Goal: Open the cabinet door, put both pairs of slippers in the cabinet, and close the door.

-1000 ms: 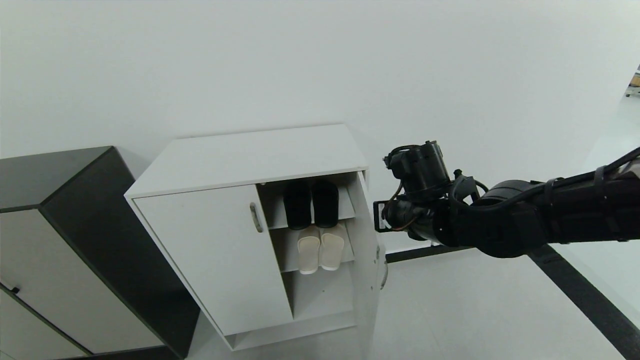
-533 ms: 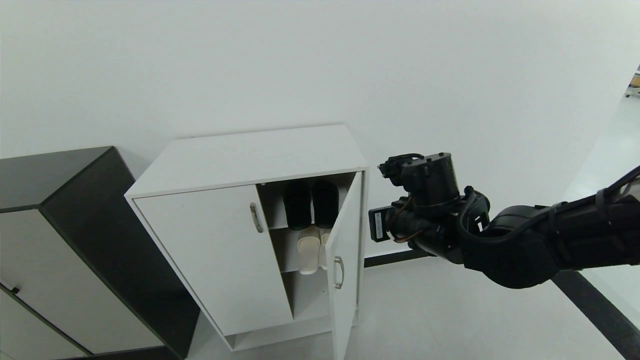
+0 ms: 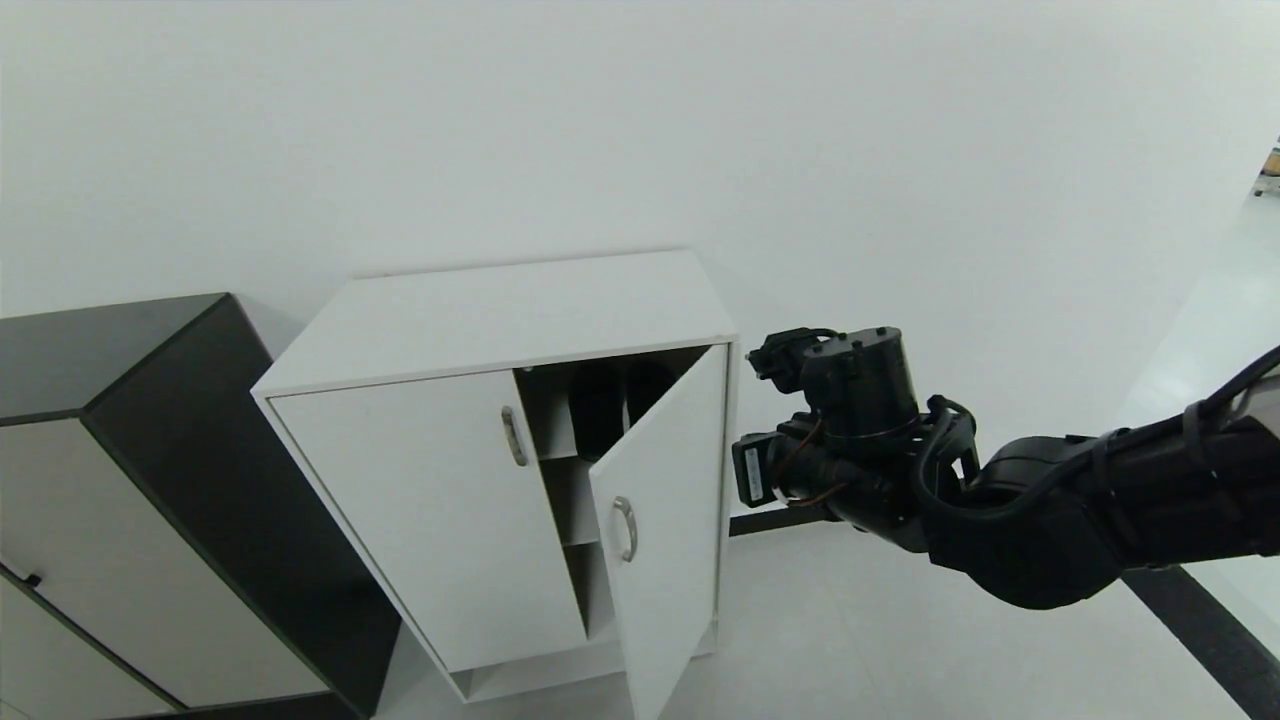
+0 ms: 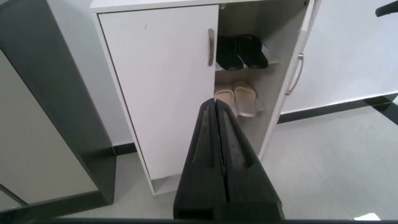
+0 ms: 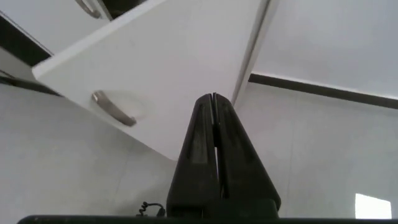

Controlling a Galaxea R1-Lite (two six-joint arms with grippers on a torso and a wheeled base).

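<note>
- Head view: we count one white cabinet (image 3: 500, 310) against the wall, with two doors.
- The left door (image 3: 420, 500) is shut. The right door (image 3: 665, 480) stands ajar, its free edge swung out from the front.
- Each door carries one metal handle: the left door's handle (image 3: 513, 436) and the right door's handle (image 3: 627, 528).
- Through the gap we see two black slippers (image 3: 600, 408) side by side on the top shelf, in shadow.
- One dark cabinet (image 3: 150, 450) stands just beside the white one, on its left.
- The right arm (image 3: 1050, 520) reaches in from the right, its wrist near the hinge side of the right door. We cannot tell from here whether it touches the door.
- Left wrist view: the left gripper (image 4: 216, 102) has its fingers pressed together and holds nothing. It is well apart from the cabinet and points at it.
- Here we count two pairs inside: the black pair on the top shelf and two pale slippers (image 4: 239, 98) on the shelf below.
- Right wrist view: the right gripper (image 5: 213, 98) has its fingers closed together on nothing. It points at the outer face of the right door, near its lower edge. Contact cannot be confirmed.
- Beyond lie pale floor (image 5: 323, 162) and one black baseboard strip (image 5: 323, 90).
</note>
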